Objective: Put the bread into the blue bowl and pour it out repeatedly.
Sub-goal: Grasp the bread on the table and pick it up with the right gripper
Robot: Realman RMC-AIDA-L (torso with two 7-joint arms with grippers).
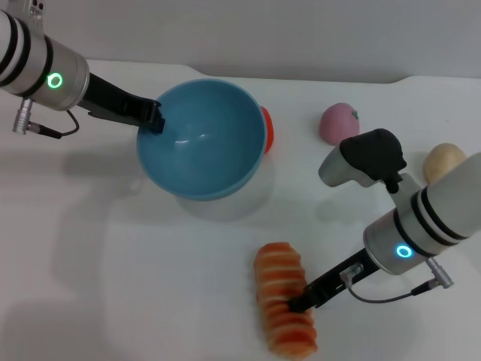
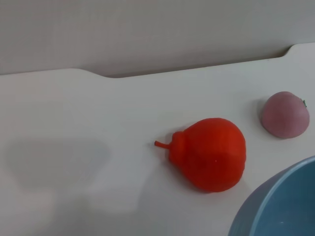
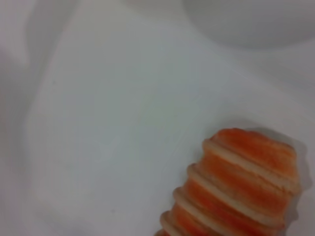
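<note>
White desk [image 1: 113, 248] carries everything here. Toward its near edge, right of the middle, lies the bread [image 1: 285, 298], an orange-tan ridged loaf with pale bands across it, stretched lengthwise from the middle of the desk toward the near edge. The right gripper [image 1: 299, 302] sits on the loaf's right flank about halfway along, its dark tip touching the crust; whether the jaws are spread or pinching the bread cannot be told, as the fingers are hidden against the loaf. The right wrist view shows only one rounded end of the bread [image 3: 246, 191] resting on bare desk. Farther back, left of the middle, the blue bowl [image 1: 201, 139] is tilted with its opening turned toward the camera and nothing visible inside; it seems raised, with a soft shadow on the desk beneath it. The left gripper [image 1: 154, 118] is at the bowl's left rim, its dark tip meeting the rim there, its jaws closed on it. Behind the bowl's right side an orange-red pear-shaped toy [image 2: 209, 153] lies on the desk, mostly hidden in the head view. Toward the far right corner sit a pink rounded fruit [image 1: 338, 122] and, closer to the right edge, a beige ball [image 1: 443, 160].
</note>
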